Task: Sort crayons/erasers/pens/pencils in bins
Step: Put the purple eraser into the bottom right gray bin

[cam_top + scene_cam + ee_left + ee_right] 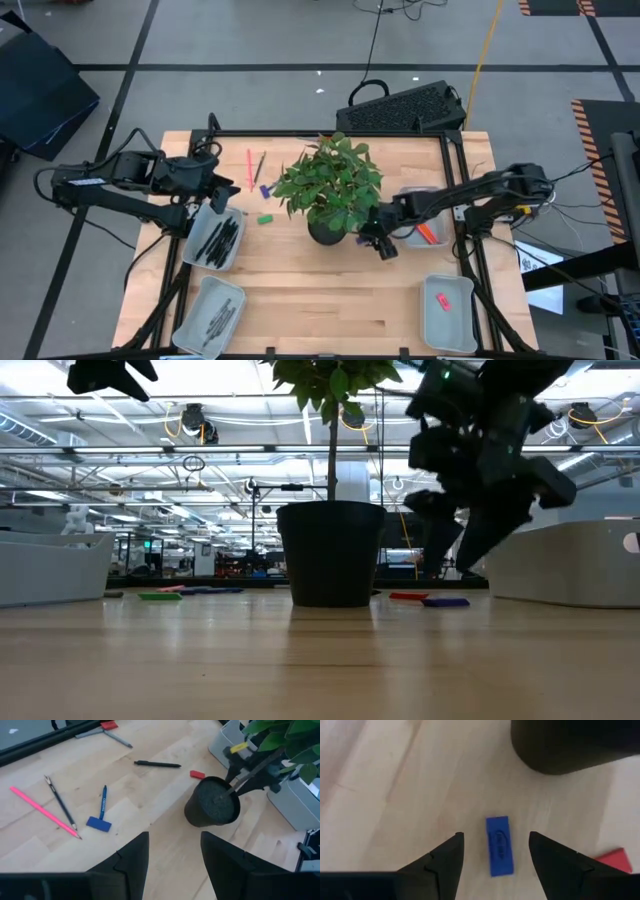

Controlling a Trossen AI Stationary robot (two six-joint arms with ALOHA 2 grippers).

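Note:
My right gripper [496, 836] is open and hangs just right of the dark plant pot [328, 228]. Its fingers stand on either side of a blue eraser [499, 845] that lies flat on the table, and they do not touch it. A red eraser [612, 860] lies close by. My left gripper [222, 195] is open above the far end of the upper-left bin [196, 258], which holds black pens [222, 240]. A pink pencil [45, 810], a dark pencil [60, 802], a blue stick [103, 802], another blue eraser [98, 824] and a green eraser [264, 218] lie left of the plant.
The leafy plant [330, 180] stands mid-table and hides the wood beneath it. A black pen [157, 764] and a red eraser [197, 774] lie beyond the pot. There are also a lower-left bin [210, 315], an upper-right bin [420, 225] and a lower-right bin [430, 325] holding a pink eraser [442, 300].

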